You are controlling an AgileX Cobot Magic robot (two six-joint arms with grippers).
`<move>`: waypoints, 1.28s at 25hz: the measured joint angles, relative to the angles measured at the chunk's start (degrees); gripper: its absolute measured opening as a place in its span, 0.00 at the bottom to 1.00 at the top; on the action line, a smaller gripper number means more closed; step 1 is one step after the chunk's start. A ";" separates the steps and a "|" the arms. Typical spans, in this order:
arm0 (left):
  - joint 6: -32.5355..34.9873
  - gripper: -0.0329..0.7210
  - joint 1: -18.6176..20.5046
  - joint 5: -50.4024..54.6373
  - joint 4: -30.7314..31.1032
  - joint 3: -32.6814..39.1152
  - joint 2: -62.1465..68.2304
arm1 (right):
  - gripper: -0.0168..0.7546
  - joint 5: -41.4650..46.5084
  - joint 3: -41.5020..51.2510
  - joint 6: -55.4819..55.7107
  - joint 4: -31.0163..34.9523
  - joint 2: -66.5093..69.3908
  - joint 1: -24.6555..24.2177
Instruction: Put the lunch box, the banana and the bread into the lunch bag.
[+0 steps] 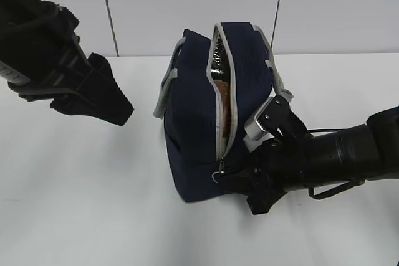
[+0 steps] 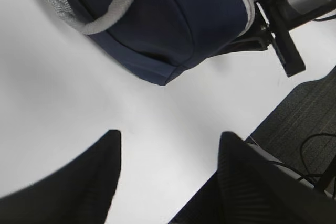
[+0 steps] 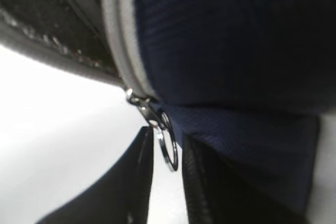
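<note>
Slippage of the ring pull [image 1: 216, 174] is judged the main risk: a thin ring, easily lost. In the exterior view, the lunch bag [image 1: 199, 135] is seen mid-table, zipper agape, the bread [image 1: 224, 107] glimpsed inside. In the left wrist view, the left gripper [image 2: 168, 150] is held spread, empty, apart from the bag. In the right wrist view, the right gripper [image 3: 168, 150] is nearly closed around the ring; contact cannot be confirmed.

The lunch bag [image 1: 206, 123] stands mid-frame on the table [image 1: 93, 204]. The bread [image 1: 223, 105] lies inside it. Its ring pull [image 1: 217, 175] hangs at the lower front.
</note>
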 joint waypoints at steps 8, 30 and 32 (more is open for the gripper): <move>0.00 0.59 0.00 0.04 0.00 0.00 0.00 | 0.16 -0.86 0.00 0.00 -2.40 0.00 0.00; 0.00 0.59 0.00 0.41 0.00 0.00 0.00 | 0.00 -2.60 0.00 24.56 -22.97 -10.60 0.00; 0.00 0.59 0.00 0.45 0.00 0.00 0.00 | 0.00 -2.60 0.00 28.47 -26.39 -12.21 0.00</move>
